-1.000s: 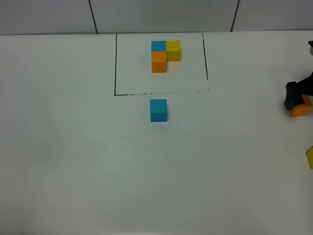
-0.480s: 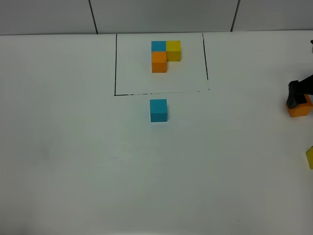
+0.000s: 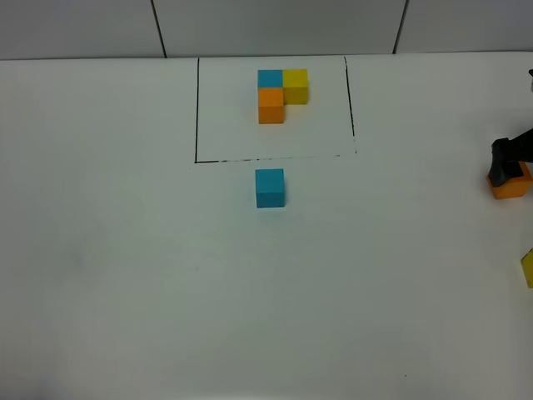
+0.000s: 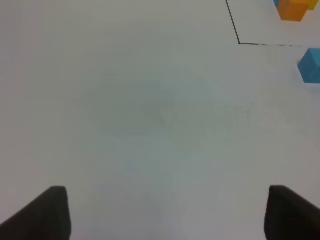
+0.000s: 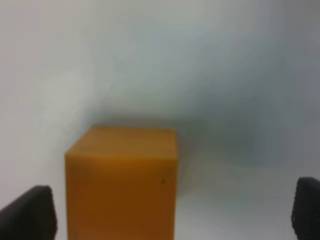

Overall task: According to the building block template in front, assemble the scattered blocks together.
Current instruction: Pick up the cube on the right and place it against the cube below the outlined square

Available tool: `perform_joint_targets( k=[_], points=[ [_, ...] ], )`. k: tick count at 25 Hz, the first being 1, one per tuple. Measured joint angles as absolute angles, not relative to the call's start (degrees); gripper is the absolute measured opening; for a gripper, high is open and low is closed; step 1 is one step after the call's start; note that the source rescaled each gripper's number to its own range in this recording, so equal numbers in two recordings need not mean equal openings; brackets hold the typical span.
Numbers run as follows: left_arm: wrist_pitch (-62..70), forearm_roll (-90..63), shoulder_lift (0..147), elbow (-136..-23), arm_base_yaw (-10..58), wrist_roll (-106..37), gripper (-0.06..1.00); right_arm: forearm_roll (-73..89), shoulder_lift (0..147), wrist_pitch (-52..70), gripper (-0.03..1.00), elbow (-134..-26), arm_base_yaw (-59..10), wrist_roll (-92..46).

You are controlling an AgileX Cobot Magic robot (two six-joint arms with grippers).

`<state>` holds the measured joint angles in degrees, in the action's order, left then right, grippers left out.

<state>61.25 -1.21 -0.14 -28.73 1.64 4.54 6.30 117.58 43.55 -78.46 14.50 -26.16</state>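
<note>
The building block template [image 3: 281, 93] is a tight blue, yellow and orange cluster inside a thin black outline at the back. Three scattered blocks show: the blue cube [image 3: 269, 187] just in front of the outline, the orange cube [image 3: 515, 188] at the far right, and the yellow cube [image 3: 528, 268] cut off by the right edge. My right gripper [image 5: 170, 215] is open and low around the orange cube [image 5: 120, 180], with the cube close to one finger and a wide gap to the other. My left gripper [image 4: 165, 215] is open over bare table, with the blue cube [image 4: 311, 65] far ahead.
The white table [image 3: 125, 267] stretches wide on the left and front. A wall with dark seams [image 3: 158, 29] rises behind it. Only one black finger [image 3: 502, 162] of the right gripper shows in the high view, and the left arm is out of it.
The right gripper has shifted slightly right and settled lower around the orange cube, with its jaws narrowing a little. The blocks and the left gripper have not moved.
</note>
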Motion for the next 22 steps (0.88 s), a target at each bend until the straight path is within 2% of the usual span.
perform_joint_targets(
  k=[4,6,8,10,13,16,17,22],
  points=[
    [61.25,-1.16,-0.1,-28.73,1.64,4.54,0.68,6.2,117.58,44.34,0.87,-78.46,14.5,-26.16],
    [61.25,-1.1,-0.1,-28.73,1.64,4.54,0.68,6.2,117.58,44.4,0.83,-78.46,14.5,-26.16],
    [61.25,-1.1,-0.1,-28.73,1.64,4.54,0.68,6.2,117.58,44.4,0.74,-78.46,14.5,-26.16],
    [61.25,-1.1,-0.1,-28.73,1.64,4.6,0.68,6.2,117.58,44.4,0.63,-78.46,14.5,-26.16],
    [61.25,-1.1,-0.1,-28.73,1.64,4.54,0.68,6.25,117.58,44.52,0.4,-78.46,14.5,-26.4],
    [61.25,-1.06,-0.1,-28.73,1.64,4.54,0.68,6.25,117.58,44.52,0.07,-78.46,14.5,-26.5],
    [61.25,-1.06,-0.1,-28.73,1.64,4.54,0.68,6.25,117.58,44.52,0.0,-78.46,14.5,-26.5],
    [61.25,-1.06,-0.1,-28.73,1.64,4.54,0.68,6.25,117.58,44.52,0.01,-78.46,14.5,-26.5]
  ],
)
